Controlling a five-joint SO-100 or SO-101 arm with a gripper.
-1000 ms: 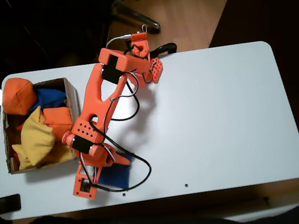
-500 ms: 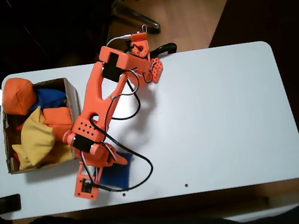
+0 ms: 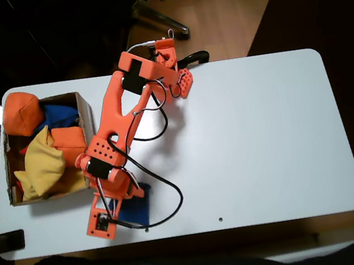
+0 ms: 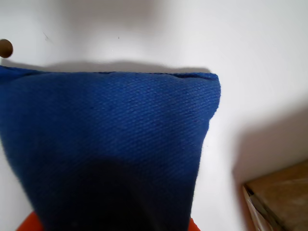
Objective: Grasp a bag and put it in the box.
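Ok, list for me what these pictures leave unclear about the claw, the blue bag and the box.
- Claw: in the fixed view the arm's own wrist covers one of its fingertips; open or shut cannot be told.
- Blue bag: in the wrist view its left and lower parts are cut off by the edges; in the fixed view the arm hides part of it.
- Box: in the wrist view just a corner shows at the lower right; in the fixed view the beanbags hide its floor.

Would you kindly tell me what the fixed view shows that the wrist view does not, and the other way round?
Fixed view alone: the whole orange arm, the yellow and orange beanbags heaped in the box, and the whole white table. Wrist view alone: the blue bag's woven texture and seam up close. Both: the bag, the table and part of the box.
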